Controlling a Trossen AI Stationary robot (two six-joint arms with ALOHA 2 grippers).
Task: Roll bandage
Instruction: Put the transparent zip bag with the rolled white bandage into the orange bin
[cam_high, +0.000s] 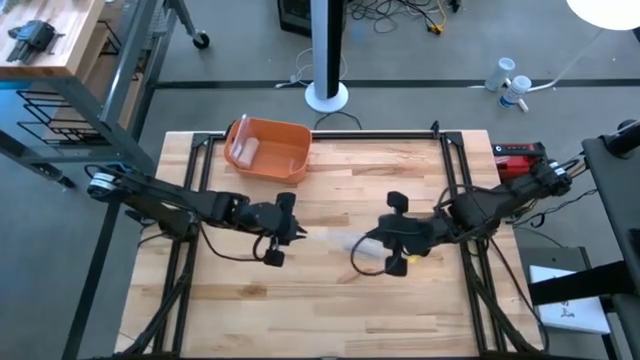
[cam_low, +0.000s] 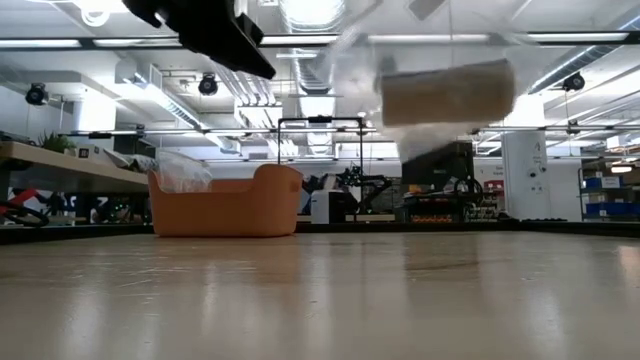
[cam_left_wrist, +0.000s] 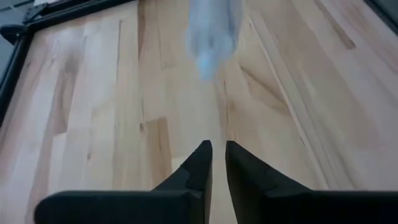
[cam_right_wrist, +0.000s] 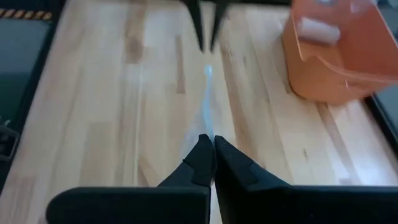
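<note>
Orange basket (cam_high: 268, 149) stands behind raised bandage (cam_high: 335, 240).

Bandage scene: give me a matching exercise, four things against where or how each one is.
Things:
1. bandage
2. orange bin
3. left hand
4. right hand

Places or states:
A. far side of the table, a white roll inside
B. held by the right hand alone, off the table
C. empty, near the bandage's left end
D. shut on the bandage's right end

Pairs: 1-B, 2-A, 3-C, 4-D
</note>
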